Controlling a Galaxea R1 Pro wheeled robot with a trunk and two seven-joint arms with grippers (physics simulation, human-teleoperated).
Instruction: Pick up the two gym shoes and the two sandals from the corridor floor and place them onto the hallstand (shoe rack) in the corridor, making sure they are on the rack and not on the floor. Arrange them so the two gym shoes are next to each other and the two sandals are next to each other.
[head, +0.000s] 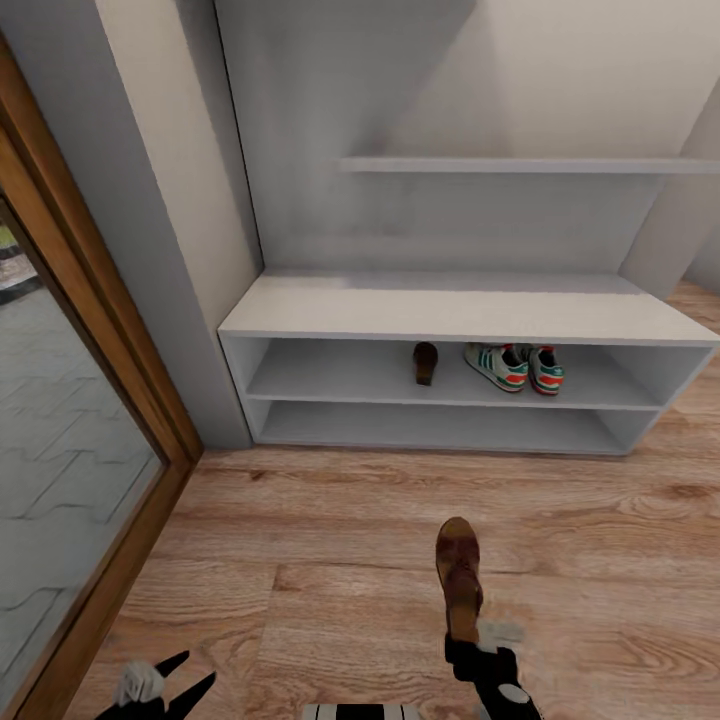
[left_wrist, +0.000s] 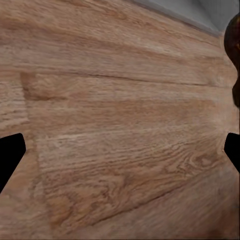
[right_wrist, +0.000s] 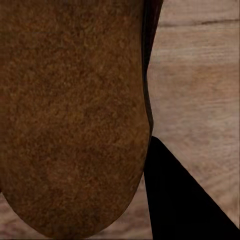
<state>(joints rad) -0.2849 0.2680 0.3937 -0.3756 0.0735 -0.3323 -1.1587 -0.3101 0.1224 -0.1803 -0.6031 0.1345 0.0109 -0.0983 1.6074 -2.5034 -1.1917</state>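
Observation:
Both gym shoes stand side by side on the upper open tier of the hallstand. One brown sandal sits on the same tier, a little to their left. The other sandal is held over the corridor floor with my right gripper shut on its heel end. In the right wrist view its sole is pressed against a black finger. My left gripper is open and empty low at the left, over bare planks, with the held sandal at that view's edge.
A wood-framed glass door runs along the left. A grey wall pillar stands between it and the hallstand. The lower tier, the bench top and a wall shelf above are bare.

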